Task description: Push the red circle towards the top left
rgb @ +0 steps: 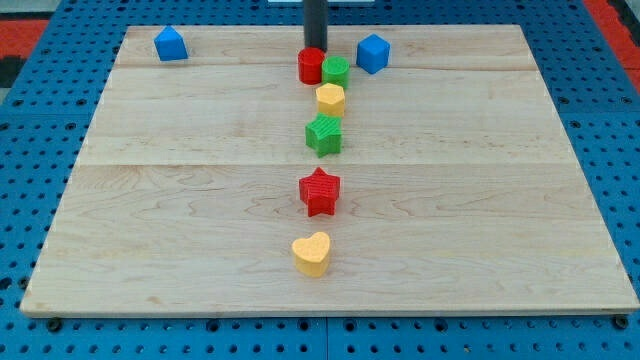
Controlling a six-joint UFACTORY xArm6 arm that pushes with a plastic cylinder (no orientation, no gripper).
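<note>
The red circle (310, 66) sits near the view's top centre of the wooden board (150, 200). It touches a green circle (336, 71) on its right. My tip (314, 48) stands right behind the red circle, at its top edge, seemingly touching it. The dark rod rises out of the view's top.
A yellow hexagon (331, 99) and a green star-like block (324, 134) lie in a column below the green circle. A red star (320, 191) and a yellow heart (312, 253) lie lower. A blue block (373, 53) is right of the rod; another blue block (171, 44) is at top left.
</note>
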